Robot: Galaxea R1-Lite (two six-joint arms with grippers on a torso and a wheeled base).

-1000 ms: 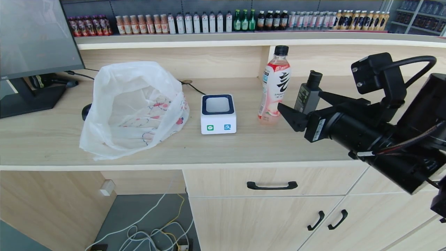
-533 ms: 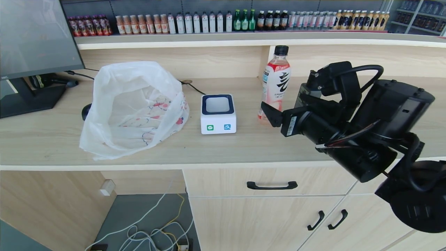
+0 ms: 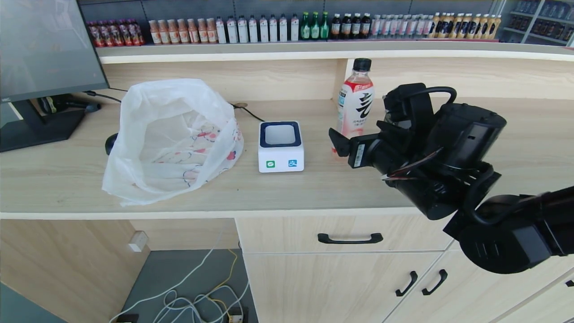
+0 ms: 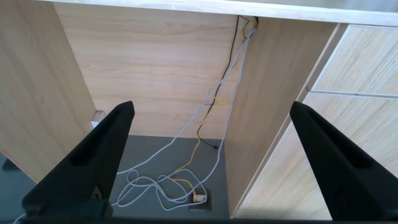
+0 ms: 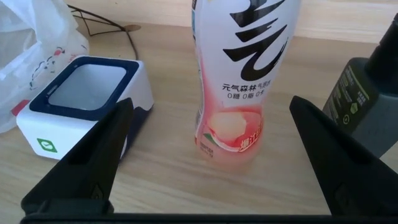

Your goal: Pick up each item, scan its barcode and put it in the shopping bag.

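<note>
pink bottle (image 3: 355,105): upright | dark bottle (image 5: 354,93): upright, just beside | shopping bag (image 3: 170,139): open, well apart

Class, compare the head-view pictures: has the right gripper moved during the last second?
Yes. The right gripper has moved to the robot's left, closer to the white scanner box, and its open jaws now flank the pink bottle.
</note>
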